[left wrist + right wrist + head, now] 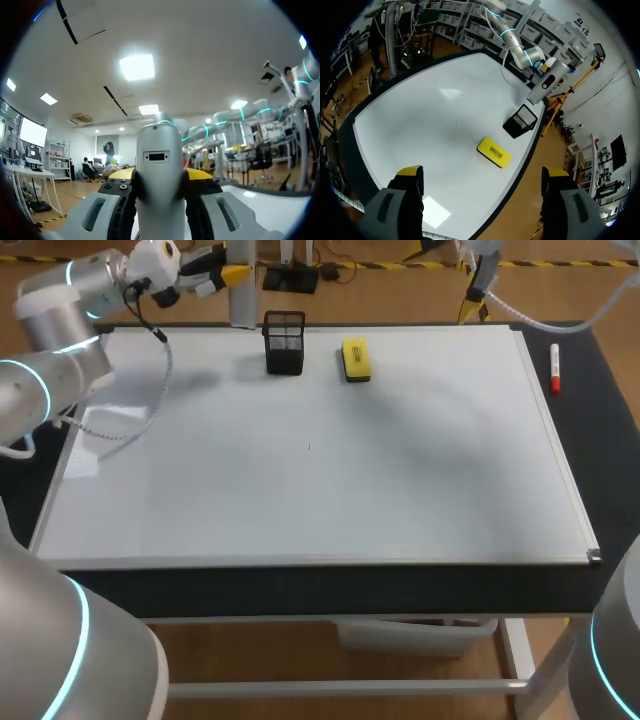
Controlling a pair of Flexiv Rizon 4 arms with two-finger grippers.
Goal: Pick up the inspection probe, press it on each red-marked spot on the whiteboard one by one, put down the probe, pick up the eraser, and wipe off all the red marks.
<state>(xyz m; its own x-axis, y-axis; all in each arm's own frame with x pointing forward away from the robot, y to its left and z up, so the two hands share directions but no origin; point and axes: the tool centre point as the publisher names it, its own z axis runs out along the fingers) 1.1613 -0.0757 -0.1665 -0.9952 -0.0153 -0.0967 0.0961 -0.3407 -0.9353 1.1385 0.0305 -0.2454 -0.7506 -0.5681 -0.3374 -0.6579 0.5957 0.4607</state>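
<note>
Left end effector (160, 176) closed on inspection probe (157, 150); right end effector (482, 175) open.
Eraser (355, 358) lies on whiteboard (300, 470) beside mesh holder (284, 343).

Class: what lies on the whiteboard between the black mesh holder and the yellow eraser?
Nothing; only bare whiteboard separates black mesh holder and yellow eraser, seen in head view.

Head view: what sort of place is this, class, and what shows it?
Probably a robot test bench: a whiteboard lies flat as worktop, the left gripper holds an inspection probe, an eraser nearby.
</note>
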